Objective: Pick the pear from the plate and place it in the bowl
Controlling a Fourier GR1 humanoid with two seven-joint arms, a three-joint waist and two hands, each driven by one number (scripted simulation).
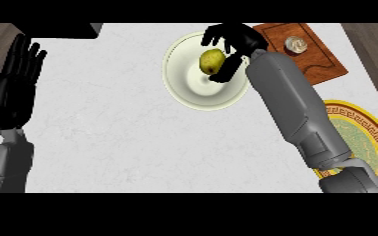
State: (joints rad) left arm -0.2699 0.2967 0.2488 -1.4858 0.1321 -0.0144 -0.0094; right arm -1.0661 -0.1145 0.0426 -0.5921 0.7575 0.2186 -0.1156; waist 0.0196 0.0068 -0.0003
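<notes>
Right hand (pixel 235 39) of mine sits over the cream bowl (pixel 184 82), fingers and thumb curled around the pear (pixel 211 61), which hangs above the bowl's hollow. Beside the bowl lies a wooden board (pixel 317 60) with a small round jar (pixel 297 45) on it. Nearer me, under my forearm, is the patterned plate (pixel 354 125). My left hand (pixel 21 80) rests open at the left edge, fingers up

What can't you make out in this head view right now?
- Whether the pear rests in the white bowl or hangs above it: the right robot hand curls round it.
- The patterned plate: covered by the right forearm, cut by the right edge.
- The small object on the wooden board: too small.
</notes>
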